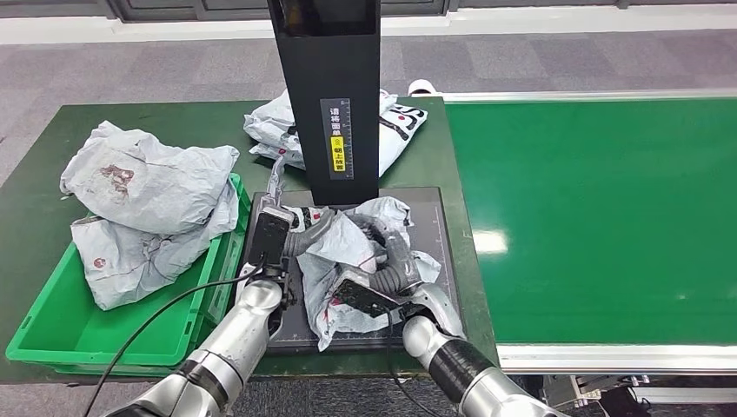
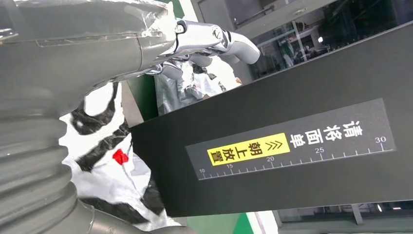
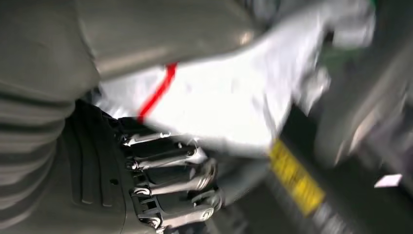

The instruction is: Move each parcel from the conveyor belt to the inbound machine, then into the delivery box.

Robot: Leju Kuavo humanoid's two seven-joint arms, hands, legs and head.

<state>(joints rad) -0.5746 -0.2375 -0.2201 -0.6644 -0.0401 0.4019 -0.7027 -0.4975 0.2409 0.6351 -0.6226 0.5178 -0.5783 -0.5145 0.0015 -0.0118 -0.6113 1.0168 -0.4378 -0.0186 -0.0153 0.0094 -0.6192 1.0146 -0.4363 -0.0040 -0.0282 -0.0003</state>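
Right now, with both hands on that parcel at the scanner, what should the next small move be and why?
Probably lift the parcel off the scanner plate and swing it left toward the green box. Both the left hand and right hand rest against it, and two bags already sit there.

Right wrist view blurred, parcel [image 3: 234, 102] smeared, right hand [image 3: 165, 185] fingers partly hidden

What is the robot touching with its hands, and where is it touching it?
Both hands rest open against the crumpled grey parcel on the black inbound machine: the left hand is at its left edge and the right hand is at its right side.
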